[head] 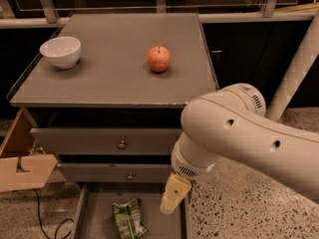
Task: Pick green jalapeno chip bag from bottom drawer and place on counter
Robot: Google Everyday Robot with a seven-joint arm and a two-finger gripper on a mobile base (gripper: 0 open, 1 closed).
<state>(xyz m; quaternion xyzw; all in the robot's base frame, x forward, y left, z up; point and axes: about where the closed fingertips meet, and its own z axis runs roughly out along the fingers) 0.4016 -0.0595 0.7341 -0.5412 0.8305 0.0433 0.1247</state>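
Jaws: above the right side of the bottom drawer (97, 218); spread or pressed together, I cannot tell.
Bag: the green jalapeno chip bag (128, 219) lies flat below the jaws, off to one side, not touched.
Do it well: move over the bag first, go straight down, then pinch its middle softly.

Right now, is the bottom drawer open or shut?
Open. The bottom drawer is pulled out, its floor showing, with the chip bag lying inside. The gripper hangs over the drawer's right side.
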